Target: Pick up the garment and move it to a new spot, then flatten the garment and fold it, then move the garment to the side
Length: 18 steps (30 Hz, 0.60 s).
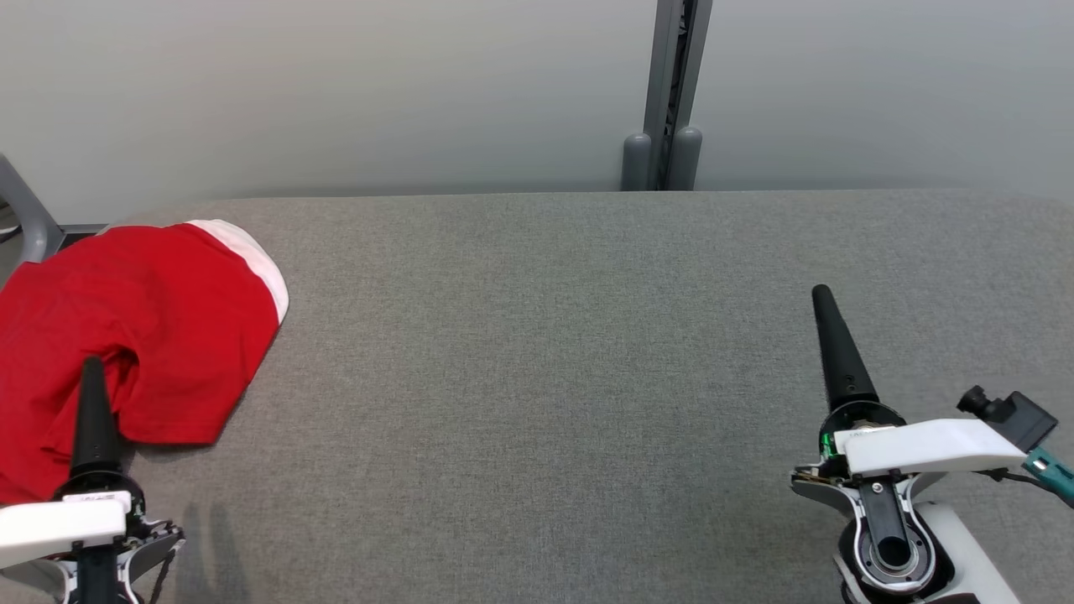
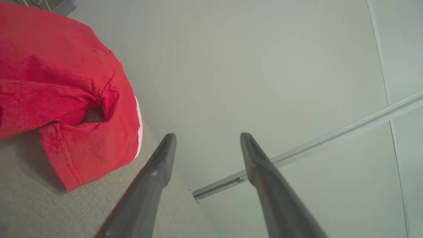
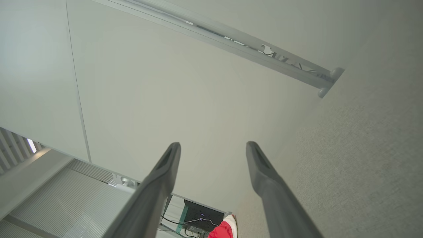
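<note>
Below left and below right in the head view, two arms are seen low over the near edge of the table (image 1: 537, 377), each wrist level and each set of fingers pointed away from the robot. The left gripper (image 2: 208, 142) is held with its two dark fingers apart and nothing between them. It is held above the near part of the garment (image 1: 159, 327); the cloth is not touched. The right gripper (image 3: 213, 147) is likewise spread wide and empty, over bare table and well apart from the cloth.

One garment is counted: red, with a white band along one edge, rumpled and partly doubled over itself. It is lying at the table's left end, near the far corner. Two grippers and four fingers are counted.

The table is covered in a grey woven fabric. A plain pale wall (image 1: 336, 84) is seen behind it, and one grey upright post (image 1: 671, 92) is set against the wall, with two rounded feet at its base. Beyond the table's left end, a dark box (image 3: 203, 216) with cables is shown in the right wrist view.
</note>
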Tool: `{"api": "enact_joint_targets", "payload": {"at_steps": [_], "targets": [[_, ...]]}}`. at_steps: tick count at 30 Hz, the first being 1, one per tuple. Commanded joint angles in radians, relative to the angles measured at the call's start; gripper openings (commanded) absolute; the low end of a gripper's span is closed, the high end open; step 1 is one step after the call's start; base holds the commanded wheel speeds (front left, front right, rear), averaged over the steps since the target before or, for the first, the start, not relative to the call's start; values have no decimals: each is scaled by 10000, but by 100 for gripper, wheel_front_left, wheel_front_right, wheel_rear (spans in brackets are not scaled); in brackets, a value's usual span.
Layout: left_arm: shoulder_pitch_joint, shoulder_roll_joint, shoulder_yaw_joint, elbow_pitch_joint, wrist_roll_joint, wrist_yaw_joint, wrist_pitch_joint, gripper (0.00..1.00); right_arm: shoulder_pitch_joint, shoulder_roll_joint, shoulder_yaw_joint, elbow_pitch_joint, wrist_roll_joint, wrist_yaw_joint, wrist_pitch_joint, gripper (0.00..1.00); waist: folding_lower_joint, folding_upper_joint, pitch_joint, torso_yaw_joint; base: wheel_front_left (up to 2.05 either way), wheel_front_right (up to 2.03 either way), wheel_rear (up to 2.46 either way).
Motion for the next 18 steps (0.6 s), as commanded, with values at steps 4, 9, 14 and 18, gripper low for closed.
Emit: {"api": "enact_joint_targets", "payload": {"at_steps": [4,9,14,18], "targets": [[12,27,-413,-340,920,-35,-355,100,67,-93,-486,-180,-1427,57,-33,100,0,0,12,-6,0,0,0],[118,-36,-721,-473,1706,-36,-646,100,206,-99,-744,-95,-2587,58,-35,100,0,0,3,-14,0,0,0],[151,-99,-838,-550,2754,-37,-928,100,266,-161,-1054,60,-3929,60,-37,100,0,0,8,-25,0,0,0],[209,-141,-935,-585,3294,-35,-1087,100,298,-122,-1347,190,-4741,61,-38,100,0,0,24,-37,0,0,0]]}}
